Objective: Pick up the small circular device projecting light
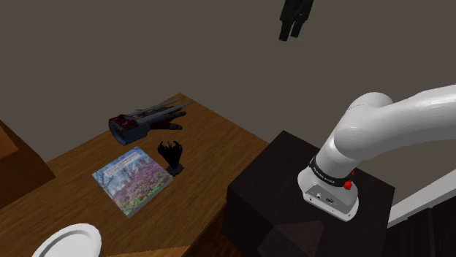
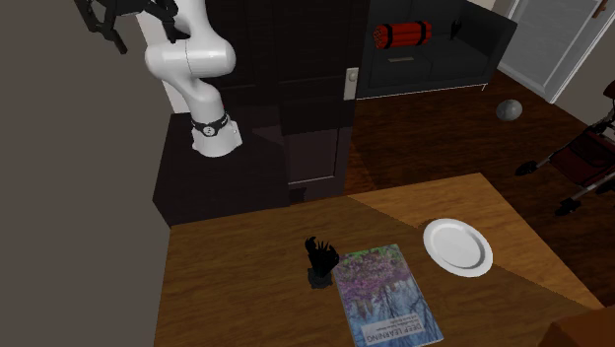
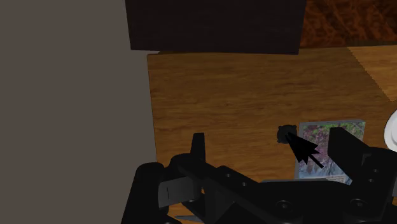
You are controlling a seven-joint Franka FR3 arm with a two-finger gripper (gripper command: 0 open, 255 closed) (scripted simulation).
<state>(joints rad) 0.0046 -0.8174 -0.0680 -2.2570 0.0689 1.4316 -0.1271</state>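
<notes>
High above the wooden table (image 1: 212, 139), my gripper (image 1: 291, 32) hangs open with nothing between its fingers; it also shows close to the wall (image 2: 108, 34). A dark red and black barrel-shaped thing (image 1: 130, 127) with a round end and long grey prongs lies at the table's far side. Beside a flowery book (image 1: 134, 177) stands a small black spiky object on a base (image 1: 172, 155), (image 2: 320, 261). In the wrist view this black object (image 3: 287, 135) lies far below, between my spread fingers (image 3: 198, 147).
A white plate (image 1: 69, 241), (image 2: 456, 246) sits near the table's edge. My black stand (image 1: 292, 197) adjoins the table. A brown box (image 1: 14, 157) rises at the shoulder view's left. A dark sofa holds a red bundle (image 2: 402, 34); a grey ball (image 2: 509, 109) lies on the floor.
</notes>
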